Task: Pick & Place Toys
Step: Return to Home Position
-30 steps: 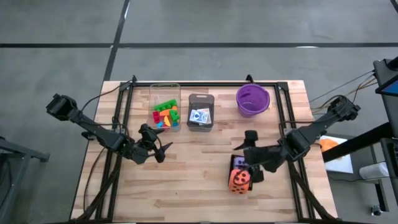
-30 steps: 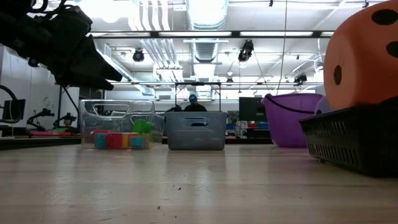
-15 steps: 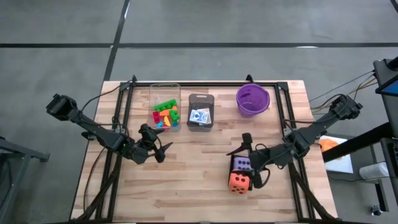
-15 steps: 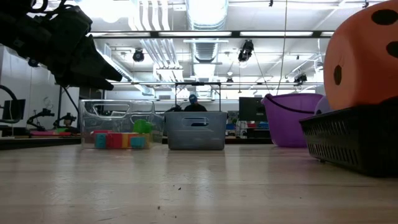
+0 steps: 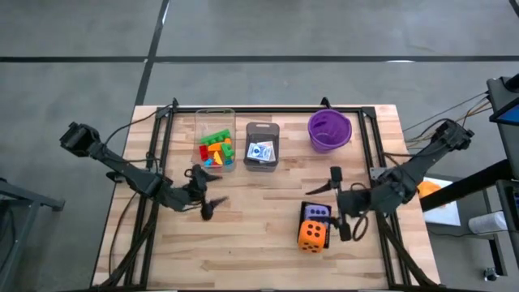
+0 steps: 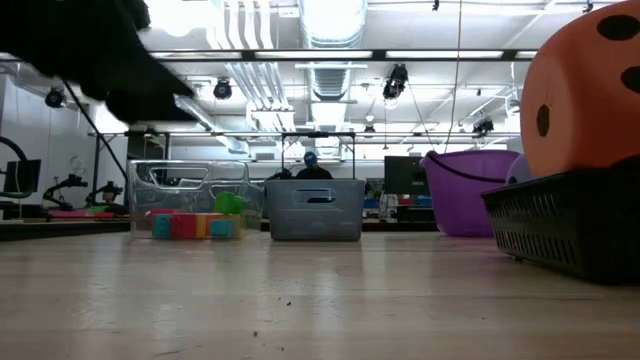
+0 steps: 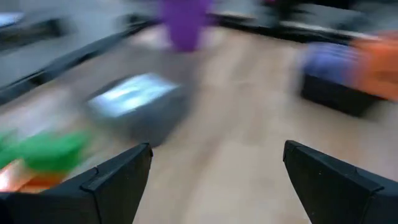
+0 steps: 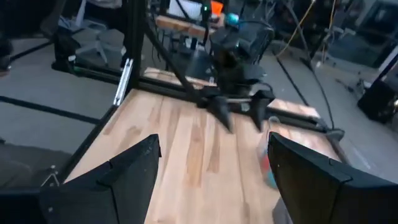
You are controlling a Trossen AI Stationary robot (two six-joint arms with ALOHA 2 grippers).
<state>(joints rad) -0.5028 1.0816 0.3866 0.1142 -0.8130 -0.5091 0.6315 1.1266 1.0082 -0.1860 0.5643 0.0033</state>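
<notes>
Toys sorted into three bins, with both claws spread and empty.

On the wooden table (image 5: 259, 243), the colourful building bricks (image 5: 215, 149) lie in the clear bin (image 5: 199, 122) and the white-and-blue card packs (image 5: 260, 151) lie in the grey bin (image 5: 261, 129) just beside it. The purple bowl (image 5: 329, 130) stands farther along the same row. The purple die (image 5: 316, 213) and the orange die (image 5: 309, 235) sit touching in the black bin (image 6: 560, 225) nearer the front. The left gripper (image 5: 211, 195) hangs above bare wood near the clear bin, fingers wide apart and holding nothing. The right gripper (image 5: 337, 203) hovers just beside the black bin on its right side, fingers also wide apart and gripping nothing. A person (image 6: 311, 167) shows far behind the grey bin in the low view.
</notes>
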